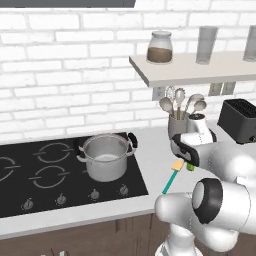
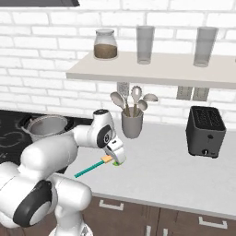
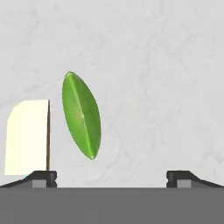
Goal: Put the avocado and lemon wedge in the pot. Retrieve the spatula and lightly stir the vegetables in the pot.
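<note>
Pincer (image 3: 111,175) wide open, holding nothing, above my counter (image 3: 166,78). Green wedge (image 3: 81,115) sits just beside the spatula (image 1: 171,177) head. Pot (image 1: 105,156) on the stove (image 1: 30,170), well apart.

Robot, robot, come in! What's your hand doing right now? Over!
Hand open, empty, above the counter. Green wedge below it, beside the spatula head. Pot waiting on the stove. Nothing in the way.

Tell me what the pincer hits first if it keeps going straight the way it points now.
Probably bare counter: the open pincer points down at it. The green wedge lies left of centre between the fingertips, so it might be touched; depth is unclear.
</note>
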